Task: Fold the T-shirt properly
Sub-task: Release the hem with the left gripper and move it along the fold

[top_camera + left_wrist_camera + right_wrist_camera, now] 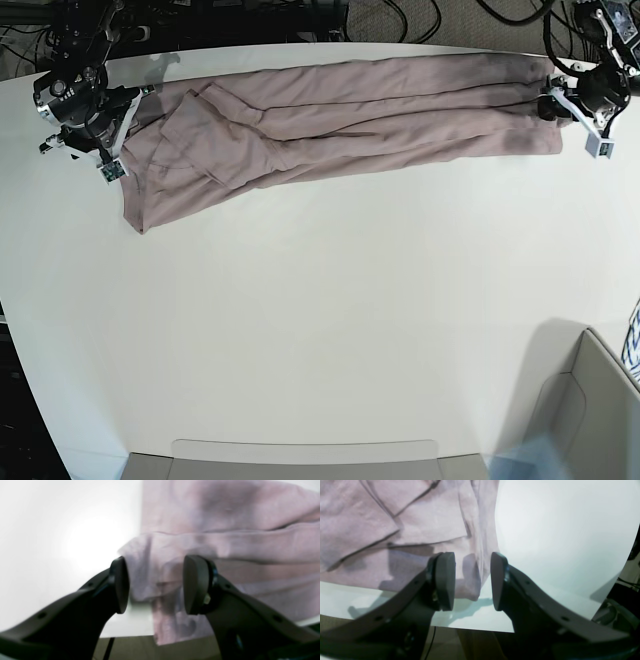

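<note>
From my left wrist, my left hand stands part open with nothing between its pads. The T-shirt lies straight ahead of it and spreads off to the right. A loose corner of the cloth hangs over the near edge of the desk, just beyond the gap between my pads. This view is soft with blur, so I cannot tell whether that corner touches either pad.

From my right wrist, my right hand is also parted, somewhat narrower than the left, and it holds nothing. The T-shirt fills the upper left. Its lower edge drops into a narrow tip just ahead of my pads, resting on the desk. Overlapping layers show here that the base view barely resolves.

From the base camera, the T-shirt lies as one long narrow band along the far edge of the desk, with its long axis running side to side. My left hand sits at the band's end on this view's right, and my right hand sits at the bunched end on its left. Each hand is nearest its own end. I judge that the next fold depends on bringing one end along that axis toward the other. Only this view shows the full length, and a grey bin stands well apart from the T-shirt at the near right corner.
</note>
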Available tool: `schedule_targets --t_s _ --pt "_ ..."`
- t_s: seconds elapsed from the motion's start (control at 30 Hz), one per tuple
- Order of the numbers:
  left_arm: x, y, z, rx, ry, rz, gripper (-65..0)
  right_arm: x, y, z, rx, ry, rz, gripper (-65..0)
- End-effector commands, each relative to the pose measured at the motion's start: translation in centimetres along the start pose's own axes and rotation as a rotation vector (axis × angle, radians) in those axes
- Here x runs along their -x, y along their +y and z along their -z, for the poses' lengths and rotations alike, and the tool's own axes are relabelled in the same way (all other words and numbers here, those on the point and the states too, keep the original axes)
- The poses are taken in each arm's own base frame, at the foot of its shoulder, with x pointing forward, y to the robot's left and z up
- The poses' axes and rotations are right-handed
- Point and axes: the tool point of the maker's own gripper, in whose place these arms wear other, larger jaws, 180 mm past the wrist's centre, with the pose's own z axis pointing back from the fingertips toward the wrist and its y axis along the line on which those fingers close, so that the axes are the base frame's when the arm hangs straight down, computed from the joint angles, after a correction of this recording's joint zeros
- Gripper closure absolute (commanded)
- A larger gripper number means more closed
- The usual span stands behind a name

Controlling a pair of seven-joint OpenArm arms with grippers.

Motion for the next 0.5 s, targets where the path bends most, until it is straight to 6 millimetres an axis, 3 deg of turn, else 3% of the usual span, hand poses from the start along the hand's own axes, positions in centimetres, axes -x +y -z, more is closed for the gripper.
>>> schedule_targets --t_s 0.0,0.17,0.33,0.4,0.47 --pt "0.5 0.9 -0.1 -0.013 0.022 -0.014 -33.4 -0.6 -0.6 -0.4 0.017 -0.024 -0.017 -24.1" --pt "4.2 -1.0 4.0 0.096 0.165 -0.078 -33.4 -0.6 -0.6 -0.4 0.016 -0.026 -0.016 -24.1" --pt "7.1 -3.1 6.6 0.169 0.241 -0.093 -32.6 -0.6 -0.6 -0.4 0.017 -0.025 -0.017 -24.1" --pt "7.4 -3.7 6.9 0.182 0.254 -0.076 -27.8 -0.6 -0.6 -0.4 0.017 -0.025 -0.017 -24.1" --pt "7.7 -4.4 7.2 0.194 0.276 -0.055 -16.1 -0.6 -0.6 -0.4 0.017 -0.025 -0.017 -24.1"
